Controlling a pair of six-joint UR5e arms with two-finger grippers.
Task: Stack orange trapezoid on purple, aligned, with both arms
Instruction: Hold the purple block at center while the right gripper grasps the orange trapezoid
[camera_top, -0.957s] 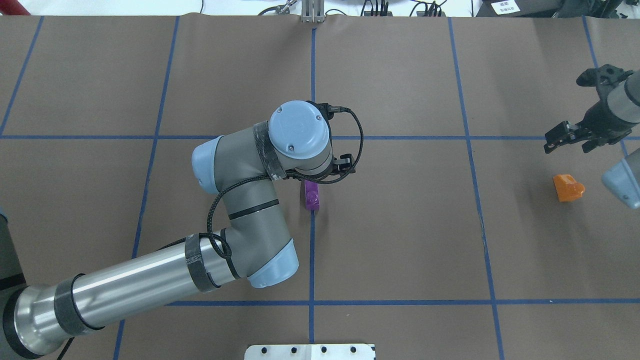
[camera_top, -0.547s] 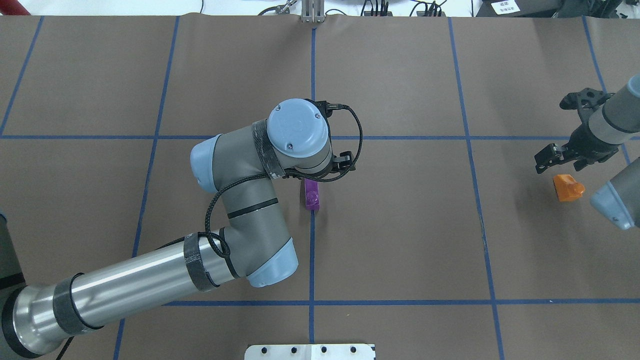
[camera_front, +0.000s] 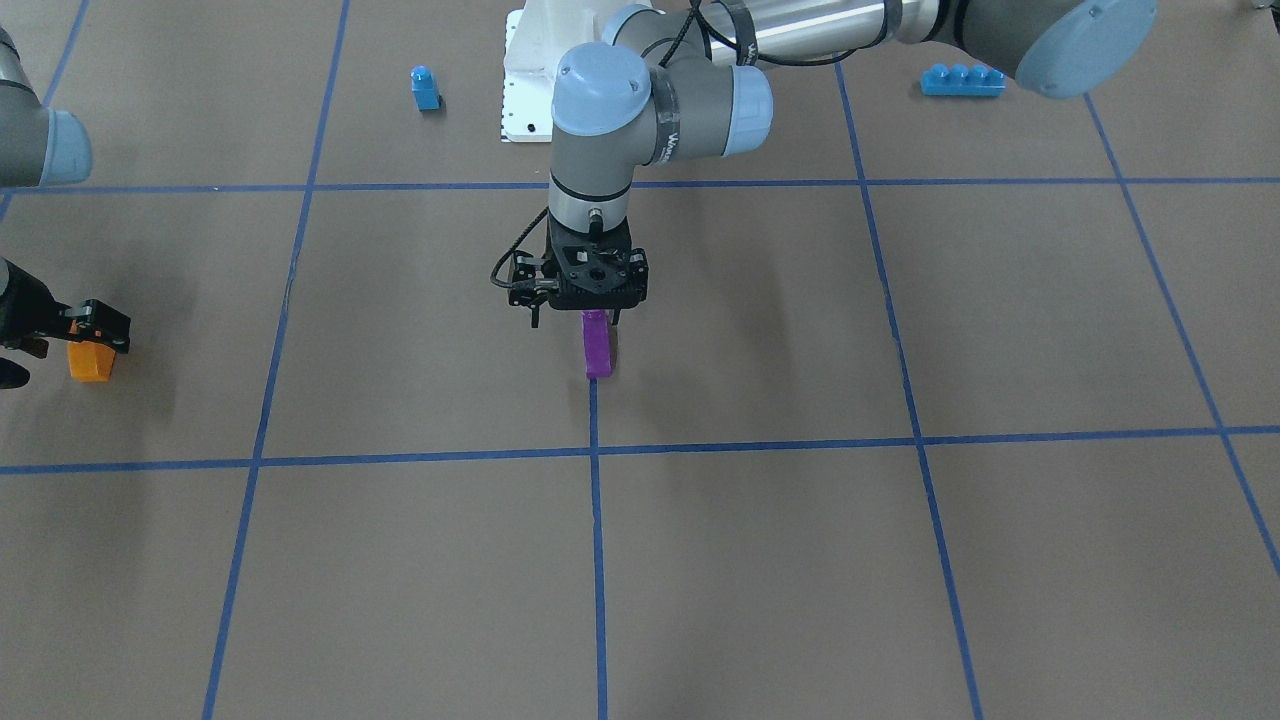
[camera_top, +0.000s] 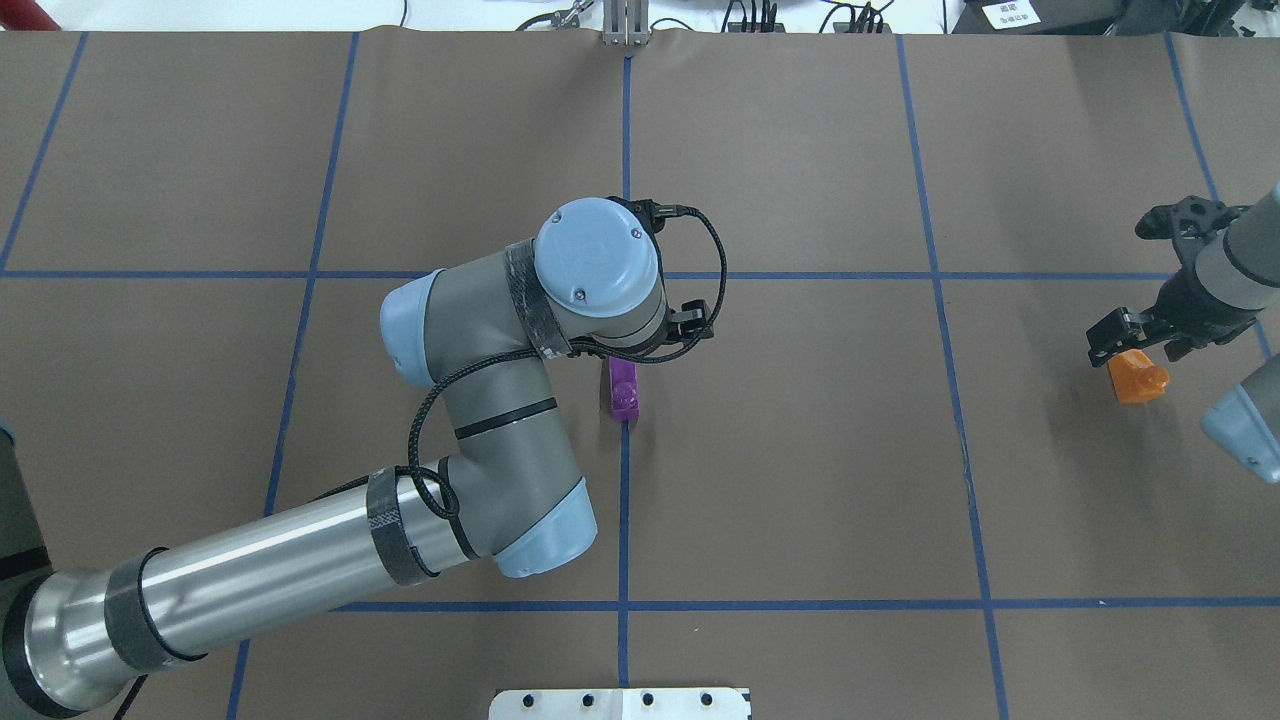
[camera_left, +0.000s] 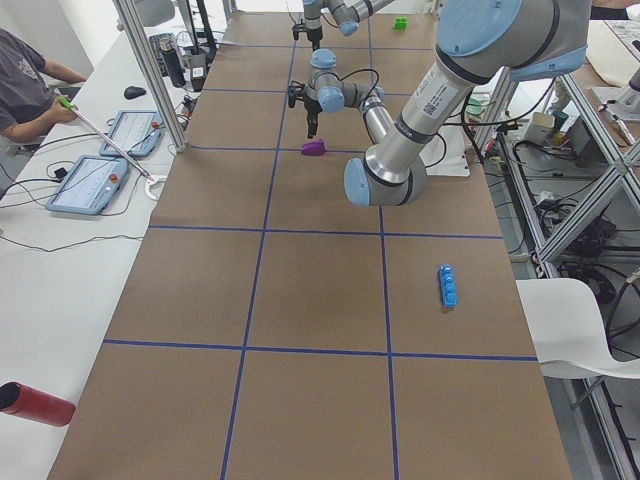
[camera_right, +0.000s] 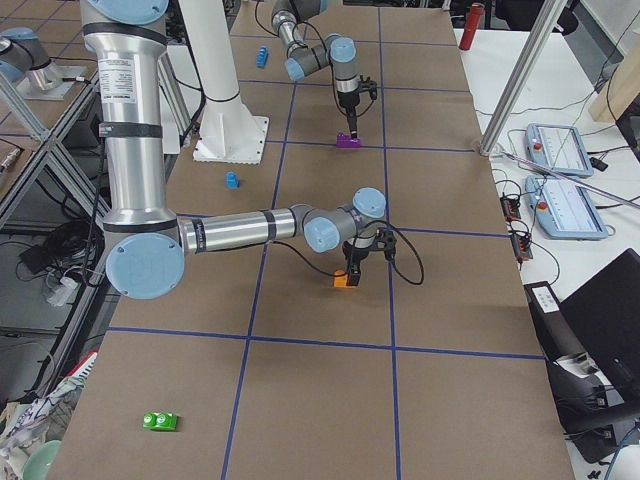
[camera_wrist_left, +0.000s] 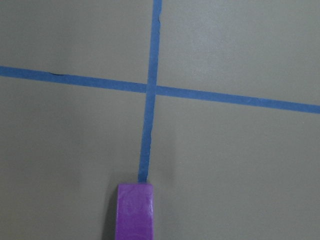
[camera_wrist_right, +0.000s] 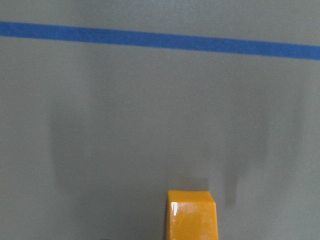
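Near the overhead view's right edge, one orange block (camera_top: 1137, 380) sits just under the right gripper (camera_top: 1136, 342), whose two fingers are spread. At centre, one purple block (camera_top: 624, 388) lies on a blue tape line (camera_top: 623, 500) beneath the left gripper (camera_front: 576, 316), its fingers likewise apart.

nothing can be read outright. the left arm (camera_front: 685, 110) carries a short line of white lettering on its grey wrist link, too blurred to spell. a white card (camera_top: 1010, 12) beyond the far edge of the surface (camera_top: 800, 480) bears dark printed marks, too small to make out. the right arm (camera_right: 125, 130) has lettering on its upright tube, likewise illegible.
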